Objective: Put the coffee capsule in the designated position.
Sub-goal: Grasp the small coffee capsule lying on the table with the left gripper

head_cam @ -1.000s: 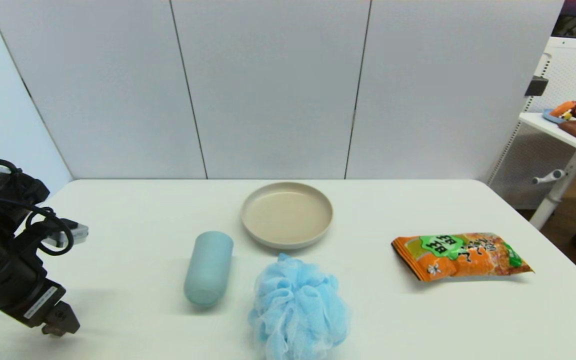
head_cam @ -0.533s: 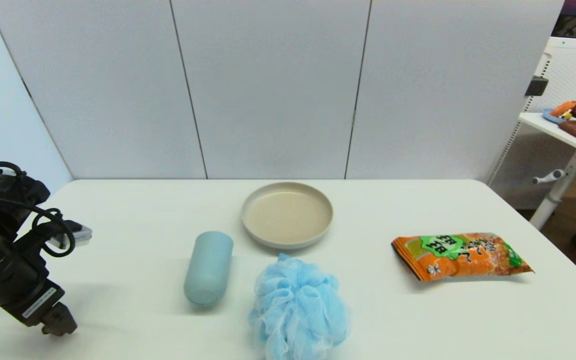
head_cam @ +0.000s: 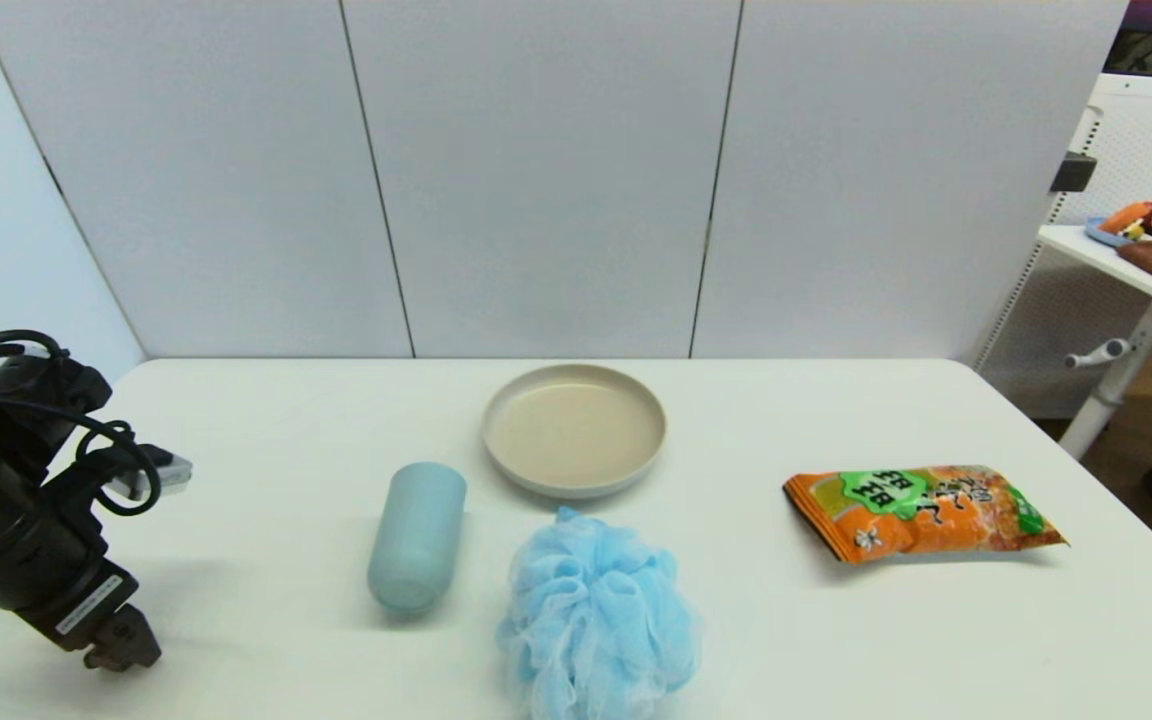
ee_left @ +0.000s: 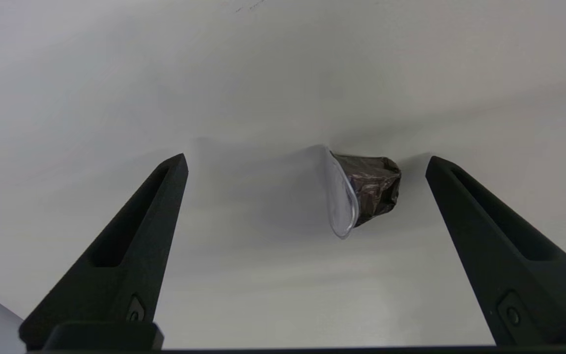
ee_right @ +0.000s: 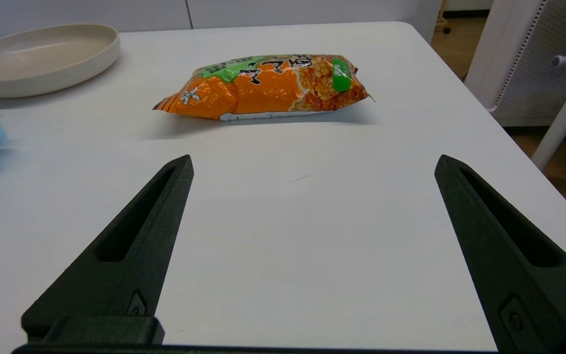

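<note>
The coffee capsule (ee_left: 367, 189), small, dark and crumpled with a clear silvery rim, lies on its side on the white table. In the left wrist view it sits between the fingers of my open left gripper (ee_left: 306, 158), nearer one finger (ee_left: 484, 231) and touching neither. Seen from the head, my left gripper (head_cam: 121, 645) points down at the table's front left corner and the capsule is hidden under it. My right gripper (ee_right: 312, 160) is open and empty, low over the table on the right side.
A pale blue cup (head_cam: 417, 535) lies on its side at centre left. Behind it stands a beige plate (head_cam: 574, 430), and a blue bath puff (head_cam: 596, 615) lies in front of the plate. An orange snack bag (head_cam: 921, 510) lies to the right.
My left arm has shifted slightly to the right and its cables have moved. The gripper stays at the same spot on the table. The other objects are unchanged.
</note>
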You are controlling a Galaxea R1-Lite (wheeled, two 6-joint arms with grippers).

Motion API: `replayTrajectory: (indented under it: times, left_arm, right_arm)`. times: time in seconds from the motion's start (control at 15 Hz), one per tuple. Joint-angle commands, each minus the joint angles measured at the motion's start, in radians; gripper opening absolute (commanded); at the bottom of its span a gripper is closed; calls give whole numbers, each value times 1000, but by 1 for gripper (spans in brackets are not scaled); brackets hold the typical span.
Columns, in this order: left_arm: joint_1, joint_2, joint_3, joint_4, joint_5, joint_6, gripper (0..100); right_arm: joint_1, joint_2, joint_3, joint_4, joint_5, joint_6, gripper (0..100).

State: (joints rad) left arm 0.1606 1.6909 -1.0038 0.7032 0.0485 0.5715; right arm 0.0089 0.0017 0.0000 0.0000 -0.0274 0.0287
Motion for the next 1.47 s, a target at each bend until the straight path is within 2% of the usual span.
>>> replayTrajectory:
  times: [0.07,0.93,1.13,1.47]
  left_arm:
    - [0,3,1,4,-16,4,100]
    - [31,9,4,4,-58,14,100]
    - [33,9,4,4,-98,14,100]
    - [34,7,7,7,-98,13,100]
  right_arm:
    - [0,1,0,0,0,0,100]
    - [0,1,0,0,0,0,100]
    - [0,1,0,0,0,0,100]
    - [0,1,0,0,0,0,100]
